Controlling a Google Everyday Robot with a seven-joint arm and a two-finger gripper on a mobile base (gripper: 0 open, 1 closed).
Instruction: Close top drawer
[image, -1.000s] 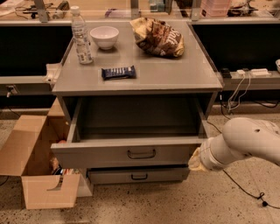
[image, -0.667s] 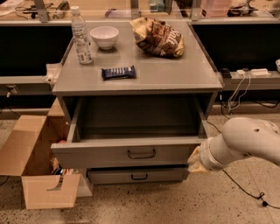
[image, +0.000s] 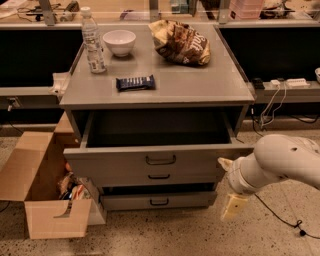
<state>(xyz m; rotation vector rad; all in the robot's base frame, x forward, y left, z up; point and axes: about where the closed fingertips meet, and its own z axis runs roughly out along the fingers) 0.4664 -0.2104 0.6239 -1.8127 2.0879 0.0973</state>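
The top drawer (image: 120, 162) of the grey metal cabinet stands pulled out, and its inside looks empty. Its flat front carries a small black handle (image: 160, 160) at centre. My gripper (image: 229, 185) is at the right end of the drawer front, low beside the cabinet. It is open and holds nothing. One cream finger (image: 224, 163) is up by the drawer's right corner, and the other (image: 233, 206) hangs lower, near the bottom drawer. The white arm (image: 280, 160) comes in from the right.
Two shallower drawers (image: 159, 176) (image: 159, 201) sit below. On the cabinet top (image: 210, 87) stand a water bottle (image: 93, 41), a white bowl (image: 119, 41), a chip bag (image: 181, 42) and a dark snack bar (image: 135, 82). An open cardboard box (image: 45, 197) sits on the floor at left. Cables (image: 272, 107) lie at right.
The top drawer's front stands farther back toward the cabinet than before. My gripper has opened wider, and its lower finger now shows hanging down.
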